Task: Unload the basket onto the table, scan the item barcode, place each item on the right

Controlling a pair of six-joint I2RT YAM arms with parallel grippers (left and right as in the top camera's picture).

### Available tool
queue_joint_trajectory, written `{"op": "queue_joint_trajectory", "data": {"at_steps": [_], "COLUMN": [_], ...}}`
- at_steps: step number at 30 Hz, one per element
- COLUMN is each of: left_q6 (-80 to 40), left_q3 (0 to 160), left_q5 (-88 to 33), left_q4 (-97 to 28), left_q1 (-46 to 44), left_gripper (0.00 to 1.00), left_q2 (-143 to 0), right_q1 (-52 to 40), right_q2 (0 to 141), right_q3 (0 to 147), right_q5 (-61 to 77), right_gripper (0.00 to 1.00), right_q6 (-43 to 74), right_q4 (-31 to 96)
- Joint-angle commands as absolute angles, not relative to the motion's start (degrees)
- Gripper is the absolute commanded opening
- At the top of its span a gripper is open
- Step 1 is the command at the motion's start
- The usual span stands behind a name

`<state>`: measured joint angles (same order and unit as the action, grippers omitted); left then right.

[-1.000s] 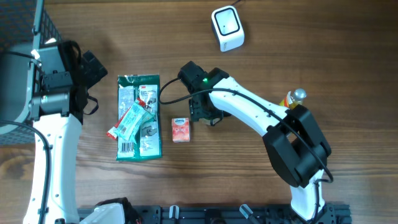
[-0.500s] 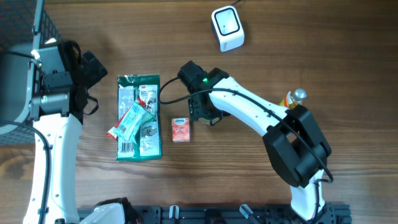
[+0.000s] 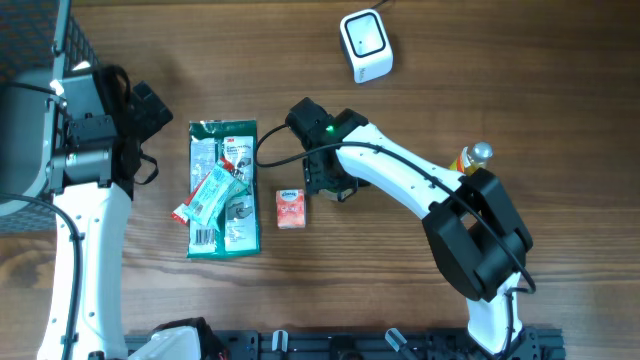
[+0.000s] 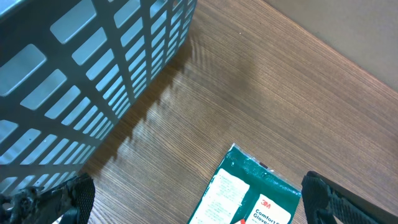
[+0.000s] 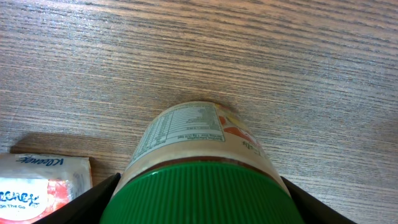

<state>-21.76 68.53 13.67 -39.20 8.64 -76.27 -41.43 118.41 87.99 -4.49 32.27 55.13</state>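
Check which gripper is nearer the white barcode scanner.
Right. The right gripper, closed on a green-lidded jar, sits just robot-side of the scanner; the left gripper, open, is well off to its left.

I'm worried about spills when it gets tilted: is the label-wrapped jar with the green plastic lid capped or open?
Capped. The right wrist view shows the green plastic lid seated squarely over the pale labelled jar, with no gap visible.

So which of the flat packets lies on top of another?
The slim red-and-green wrapped bar: it lies diagonally across the dark green glove packet, while the small orange tissue pack sits alone on the wood.
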Motion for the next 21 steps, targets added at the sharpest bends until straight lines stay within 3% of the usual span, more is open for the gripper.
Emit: {"op": "queue_joint_trajectory", "data": {"at_steps": [1, 8, 18, 21], "left_q6": [-21.26, -21.26, -21.26, -21.26], "left_q3": [68.75, 68.73, 68.75, 68.73], "left_q5": [13.98, 13.98, 13.98, 13.98], "left_q4": [-39.05, -39.05, -39.05, -39.05], "left_q1": [8.86, 8.86, 8.86, 8.86], "left_gripper": [1.00, 1.00, 1.00, 1.00], "left_q2": [-76.23, -76.23, -76.23, -76.23], "right_q1": [-41.28, -41.30, -41.28, -41.30], "right_q2": [119.63, 119.63, 119.63, 119.63], "right_q3": [87.59, 87.59, 87.59, 87.59], "right_q5": [-3.84, -3.81, -3.81, -3.75], "right_gripper": [0.76, 0.71, 0.72, 0.63], "right_q6": [33.01, 33.04, 33.01, 33.04], "right_q4": [54.81, 54.74, 54.72, 54.89]}}
